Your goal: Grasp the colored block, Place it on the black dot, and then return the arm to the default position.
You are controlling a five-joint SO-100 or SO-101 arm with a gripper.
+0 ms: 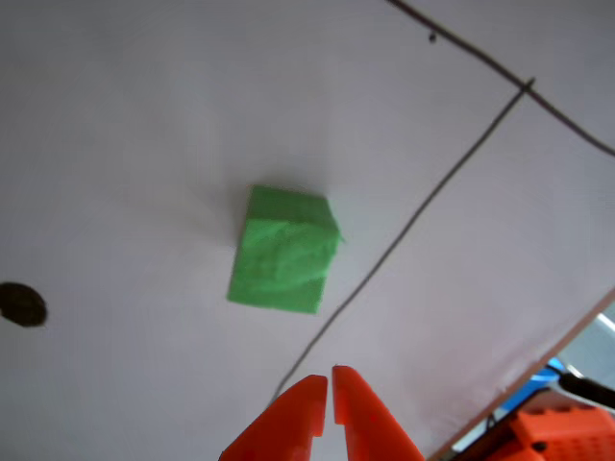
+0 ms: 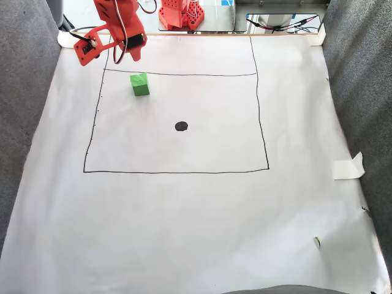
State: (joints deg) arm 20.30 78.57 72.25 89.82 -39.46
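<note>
The colored block is a bright green foam cube resting on white paper; in the fixed view the block sits in the upper left of a drawn rectangle. The black dot lies apart from it, at the left edge of the other view and near the rectangle's middle in the fixed view. My gripper shows as two orange pointed fingers at the bottom edge, tips almost together with nothing between them, short of the block. In the fixed view the gripper hangs above the paper just behind the block.
Thin dark drawn lines cross the paper beside the block. The arm's orange base stands at the paper's far edge. Grey fabric borders both sides. A piece of tape sticks up at the right.
</note>
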